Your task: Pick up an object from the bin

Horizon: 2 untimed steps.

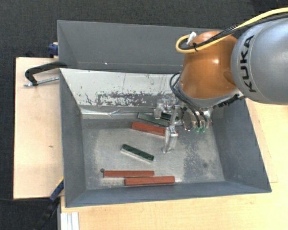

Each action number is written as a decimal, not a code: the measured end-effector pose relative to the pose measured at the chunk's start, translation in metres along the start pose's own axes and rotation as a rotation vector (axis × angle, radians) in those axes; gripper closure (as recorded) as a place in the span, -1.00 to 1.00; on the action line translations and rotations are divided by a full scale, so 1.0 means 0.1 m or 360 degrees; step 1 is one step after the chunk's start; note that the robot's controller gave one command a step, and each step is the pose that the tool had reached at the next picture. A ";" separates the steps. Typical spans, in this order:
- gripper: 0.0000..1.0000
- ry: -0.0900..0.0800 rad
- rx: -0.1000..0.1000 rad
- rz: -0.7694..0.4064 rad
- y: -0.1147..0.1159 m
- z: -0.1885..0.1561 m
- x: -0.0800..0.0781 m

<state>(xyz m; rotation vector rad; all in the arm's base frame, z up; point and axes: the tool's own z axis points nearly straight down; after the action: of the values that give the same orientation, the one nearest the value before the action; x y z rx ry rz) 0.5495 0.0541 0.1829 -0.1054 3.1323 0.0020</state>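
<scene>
Jaws: gap unreadable, cannot tell wide or narrow; nothing seen held. Gripper (170, 137) low over floor of bin (240, 150), tip just right of red-brown bar (148, 127); dark green bar (150, 117) just behind that. Short green bar (138, 152) near, front-left. Two long red-brown bars (139, 177) by front wall, close together. Judgement: nothing picked yet; grasp and lift remain.

Your arm (264, 56) runs off the right edge of the frame. Its orange cover (206, 68) blocks the bin's (71, 143) upper right corner. At centre, the red bar (146, 127) and the dark bar (146, 117) above it lose their right ends behind the gripper (169, 140).
</scene>
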 end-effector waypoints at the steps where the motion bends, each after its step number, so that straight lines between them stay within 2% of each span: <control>1: -1.00 0.0004 -0.0001 0.0018 0.03 0.76 -0.04; 2: 1.00 -0.0027 -0.0011 0.0153 0.63 1.05 -0.56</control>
<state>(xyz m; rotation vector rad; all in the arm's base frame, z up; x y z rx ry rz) 0.6014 0.1213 0.0784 0.0453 3.1169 0.0146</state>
